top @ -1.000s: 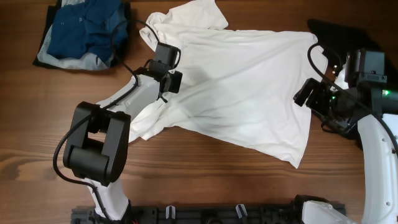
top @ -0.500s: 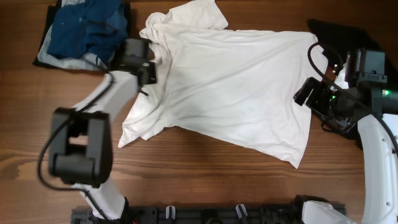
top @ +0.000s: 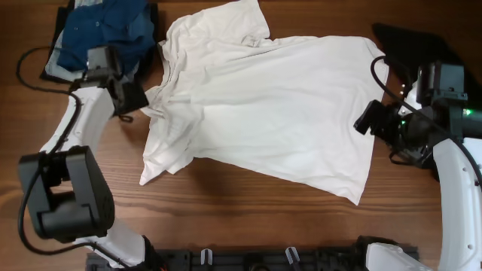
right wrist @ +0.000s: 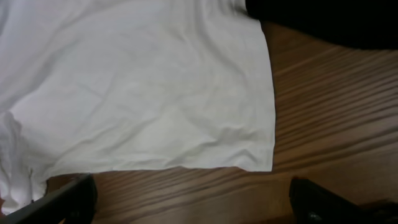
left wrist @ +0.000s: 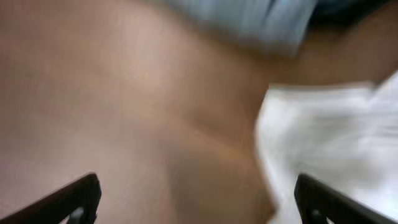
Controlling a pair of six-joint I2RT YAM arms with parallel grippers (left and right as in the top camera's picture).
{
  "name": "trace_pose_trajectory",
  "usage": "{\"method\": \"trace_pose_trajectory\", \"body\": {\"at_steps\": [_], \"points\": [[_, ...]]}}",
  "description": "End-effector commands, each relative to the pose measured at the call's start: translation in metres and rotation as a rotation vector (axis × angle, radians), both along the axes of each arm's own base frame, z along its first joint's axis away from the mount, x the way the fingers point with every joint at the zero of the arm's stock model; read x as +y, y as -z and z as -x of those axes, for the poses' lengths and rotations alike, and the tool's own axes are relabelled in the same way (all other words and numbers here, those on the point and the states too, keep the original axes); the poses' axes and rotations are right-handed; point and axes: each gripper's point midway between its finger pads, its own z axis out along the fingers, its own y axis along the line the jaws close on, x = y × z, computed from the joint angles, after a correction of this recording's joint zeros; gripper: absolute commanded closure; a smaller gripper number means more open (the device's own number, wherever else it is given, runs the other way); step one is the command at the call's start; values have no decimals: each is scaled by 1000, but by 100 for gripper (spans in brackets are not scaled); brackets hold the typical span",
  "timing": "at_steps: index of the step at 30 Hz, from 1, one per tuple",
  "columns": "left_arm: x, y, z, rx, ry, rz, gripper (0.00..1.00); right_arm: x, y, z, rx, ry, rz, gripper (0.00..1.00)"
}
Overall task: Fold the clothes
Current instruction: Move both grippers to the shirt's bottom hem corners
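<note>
Overhead, near edge: black mounting rail (top: 248,260) runs along the brown wooden table (top: 226,218); both arm bases stand at it.

The clothes: large white short-sleeved cotton T-shirt (top: 263,105) lies spread on the table's middle, mostly flat, set on a slant. Plain white side is up. One sleeve points toward the near left, the other toward the far edge. Fabric at the left side is bunched and creased. The straight hem faces right.

Right gripper (top: 367,120): hangs just beside the hem, on its right. Right wrist view: gripper (right wrist: 186,202) fingers (right wrist: 314,202) stand wide apart, released, nothing between them. Below lie the T-shirt's (right wrist: 143,87) hem corner and bare wood.

Left gripper (top: 139,105): at the T-shirt's bunched left edge, lower over the table than the right one. From overhead I cannot tell whether it touches the cloth. Left wrist view is blurred; gripper (left wrist: 199,205) fingers (left wrist: 78,199) are spread wide, released, with only wood between them. White T-shirt (left wrist: 336,137) edge shows just inside the right finger.

Far left corner: crumpled blue collared shirt (top: 105,30) rests on a pale grey cloth (top: 64,71), near the left gripper's wrist, apart from the T-shirt.

Far right corner: flat black cloth (top: 410,41) (right wrist: 329,18) lies beside the hem's far end.
</note>
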Motion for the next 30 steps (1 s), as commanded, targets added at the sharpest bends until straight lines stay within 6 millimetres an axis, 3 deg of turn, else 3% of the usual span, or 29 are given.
{"method": "trace_pose_trajectory", "body": {"at_steps": [1, 4, 8, 14, 17, 19, 23, 26, 30], "points": [[-8, -72, 11, -84, -128, 87, 0, 5, -7, 19, 23, 64, -30, 7], [-41, -88, 57, 20, -204, 276, 0, 8, -24, 42, -8, 164, -51, 7], [-55, -75, 100, 177, -289, 342, 0, 2, -32, 56, -56, 206, -12, 4], [-69, -21, 149, 348, -447, 391, 1, 8, 21, 71, 99, 224, -44, 7], [-72, 6, 169, 393, -517, 391, 7, 9, 37, 70, 132, 222, -55, 7], [-78, 22, 174, 392, -552, 422, 14, 9, 43, 70, 146, 221, -54, 7], [-89, 51, 177, 355, -548, 491, 17, 9, 51, 71, 157, 218, -54, 8], [-87, 68, 164, 278, -553, 503, 20, 9, 54, 68, 147, 206, -51, 9], [-85, 76, 146, 212, -552, 512, 27, 9, 54, 67, 141, 206, -52, 9]]}}
